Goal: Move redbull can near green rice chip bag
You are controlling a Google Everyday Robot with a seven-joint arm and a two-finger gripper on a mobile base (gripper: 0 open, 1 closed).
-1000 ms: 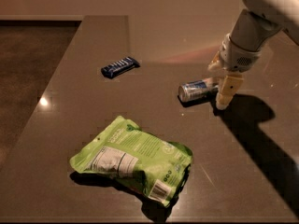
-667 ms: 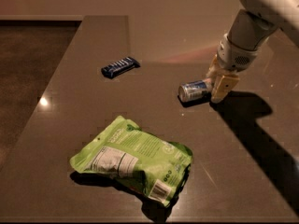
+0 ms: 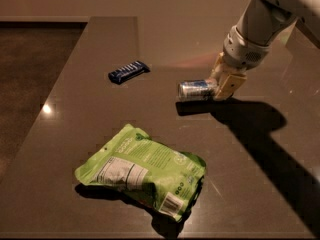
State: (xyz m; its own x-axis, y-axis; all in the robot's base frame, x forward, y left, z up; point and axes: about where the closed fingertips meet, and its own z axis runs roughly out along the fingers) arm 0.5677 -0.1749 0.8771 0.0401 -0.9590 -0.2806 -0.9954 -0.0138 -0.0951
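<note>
The redbull can (image 3: 195,90) is a slim silver can lying on its side, right of the table's middle. It hangs a little above its shadow on the brown table (image 3: 75,84). My gripper (image 3: 219,88) comes down from the upper right and is shut on the can's right end, with tan fingers (image 3: 227,82) on either side of it. The green rice chip bag (image 3: 145,171) is a large puffy lime-green bag with a white label. It lies flat at the front centre, well below and left of the can.
A dark blue snack bar wrapper (image 3: 128,71) lies on the table left of the can. The table's left edge runs diagonally beside a darker floor (image 3: 30,74). The arm casts a wide shadow (image 3: 270,134) to the right.
My gripper has closed around the can's right end. The can has moved left and slightly up off the table with it.
</note>
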